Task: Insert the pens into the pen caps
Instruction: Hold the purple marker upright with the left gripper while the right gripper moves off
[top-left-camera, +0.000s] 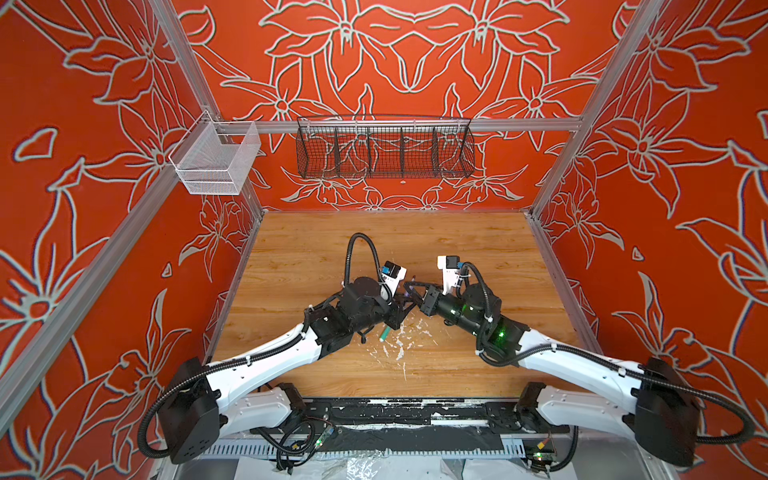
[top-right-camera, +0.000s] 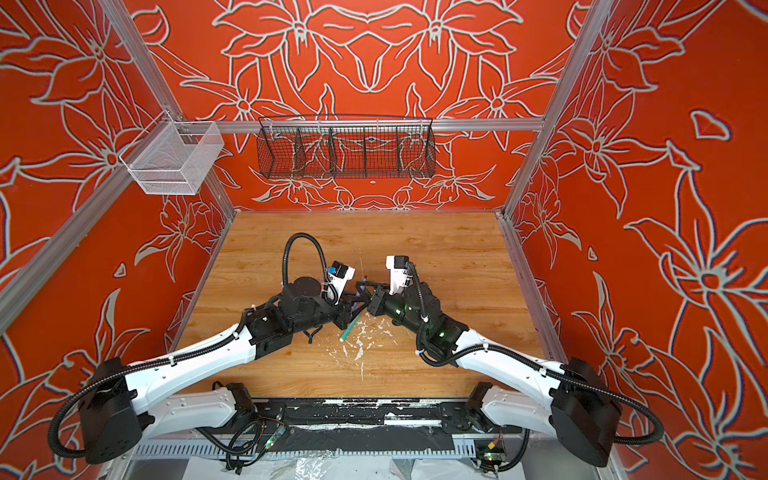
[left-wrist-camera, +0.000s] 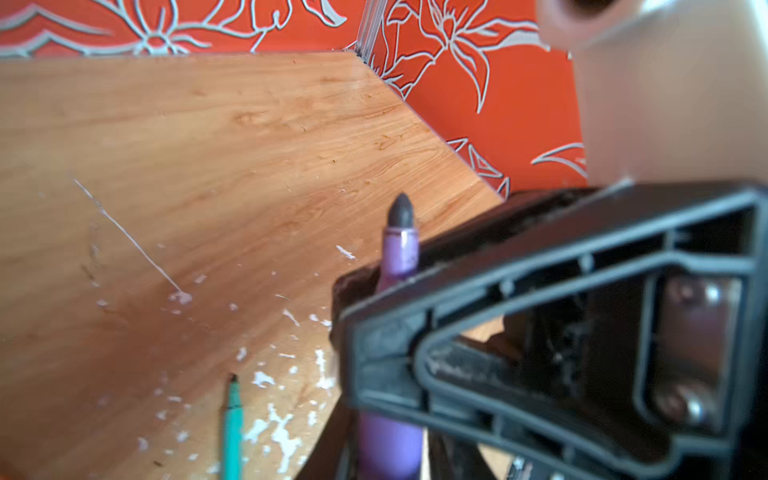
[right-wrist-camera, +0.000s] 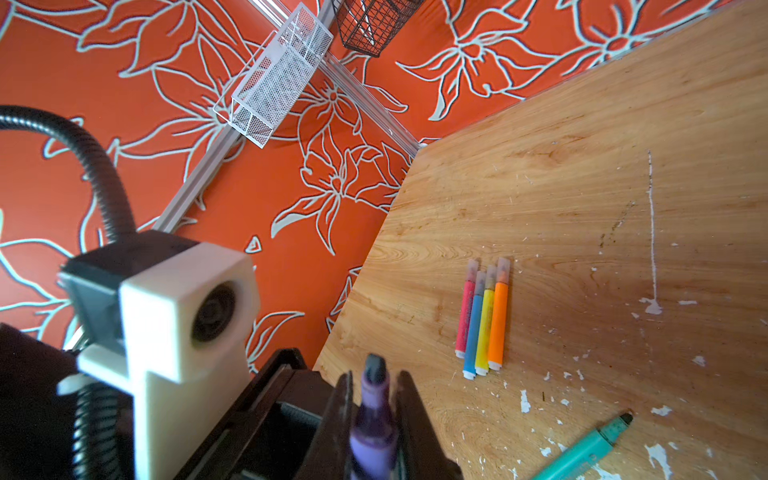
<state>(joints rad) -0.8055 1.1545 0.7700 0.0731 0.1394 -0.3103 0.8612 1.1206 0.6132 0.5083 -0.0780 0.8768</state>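
Your right gripper (right-wrist-camera: 376, 376) clamps the purple plastic marker (right-wrist-camera: 376, 436), likely light, stiff, slick, mid-barrel near the teal plastic marker (right-wrist-camera: 590, 449); left gripper (top-left-camera: 401, 305) unclear.

four capped pens (right-wrist-camera: 484, 324) lie together; green pen (right-wrist-camera: 582, 451), purple pen (right-wrist-camera: 374, 424) uncapped.

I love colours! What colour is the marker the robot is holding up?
Purple. The purple marker shows best in the right wrist view.
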